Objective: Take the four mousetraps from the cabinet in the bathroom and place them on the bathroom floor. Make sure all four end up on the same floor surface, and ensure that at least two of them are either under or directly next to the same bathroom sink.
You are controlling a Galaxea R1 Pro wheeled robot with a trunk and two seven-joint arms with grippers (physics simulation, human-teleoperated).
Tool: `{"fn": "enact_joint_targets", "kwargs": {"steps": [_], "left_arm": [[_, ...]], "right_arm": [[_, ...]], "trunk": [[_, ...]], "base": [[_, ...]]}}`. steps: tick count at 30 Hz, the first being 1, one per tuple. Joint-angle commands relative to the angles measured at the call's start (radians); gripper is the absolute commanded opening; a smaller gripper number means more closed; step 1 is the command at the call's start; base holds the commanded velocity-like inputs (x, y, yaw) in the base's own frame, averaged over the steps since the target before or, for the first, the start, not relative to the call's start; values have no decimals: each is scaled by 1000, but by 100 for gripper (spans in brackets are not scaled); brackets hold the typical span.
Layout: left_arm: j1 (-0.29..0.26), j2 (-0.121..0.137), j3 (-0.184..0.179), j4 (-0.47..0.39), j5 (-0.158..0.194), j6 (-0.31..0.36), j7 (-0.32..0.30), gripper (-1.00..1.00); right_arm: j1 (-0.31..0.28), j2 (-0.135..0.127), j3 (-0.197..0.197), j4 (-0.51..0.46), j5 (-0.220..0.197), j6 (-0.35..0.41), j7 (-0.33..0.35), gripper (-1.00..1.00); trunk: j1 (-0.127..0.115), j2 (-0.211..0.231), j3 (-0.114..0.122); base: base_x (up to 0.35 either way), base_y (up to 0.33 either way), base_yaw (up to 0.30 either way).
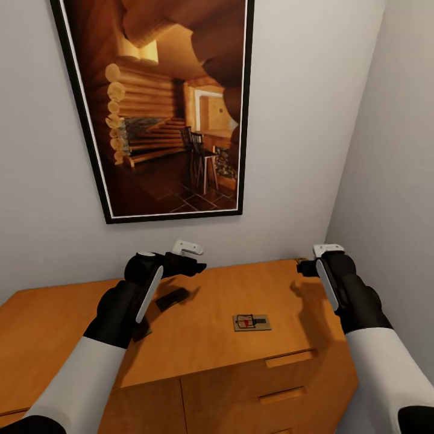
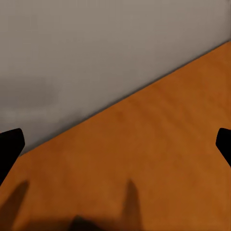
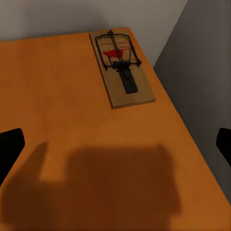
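Observation:
The orange-brown cabinet (image 1: 205, 343) fills the lower head view, its flat top against the wall. One mousetrap (image 1: 252, 322), a tan board with dark wire and a red mark, lies near the top's front edge between my arms. A second mousetrap (image 3: 120, 67) lies in the back right corner of the cabinet top (image 3: 72, 96), ahead of my right gripper (image 3: 115, 144), which hovers open and empty. In the head view that right gripper (image 1: 306, 267) hangs over the corner. My left gripper (image 1: 191, 265) hovers open above the back of the cabinet top (image 2: 159, 154), holding nothing (image 2: 115, 144).
A large black-framed picture (image 1: 163, 102) of a log interior hangs on the wall above the cabinet. A grey side wall (image 1: 392, 181) closes in on the right, close to my right arm. Drawer fronts with wooden slab pulls (image 1: 289, 358) face me below.

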Motion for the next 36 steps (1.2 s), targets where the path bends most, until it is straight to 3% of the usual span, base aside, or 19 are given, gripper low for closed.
{"fn": "enact_joint_targets", "kwargs": {"steps": [1, 13, 24, 36], "left_arm": [[-1, -1, 0, -1, -4, 4, -4, 100], [-1, -4, 0, 0, -4, 3, -4, 100], [-1, -5, -2, 8, -4, 3, -4, 100], [-1, -5, -43, 25, -5, 2, -4, 100]], "right_arm": [[-5, -1, 1, 3, -2, 4, -3, 100], [-89, -7, -1, 100, -2, 4, 0, 100], [-135, -10, -2, 125, -2, 4, 1, 100], [-224, -13, -4, 238, -3, 4, 35, 100]], "trunk": [[0, -1, -1], [0, -1, -1], [0, -1, -1], [0, -1, -1]], "base": [[0, 0, 0], [0, 0, 0], [0, 0, 0], [0, 0, 0]]}}
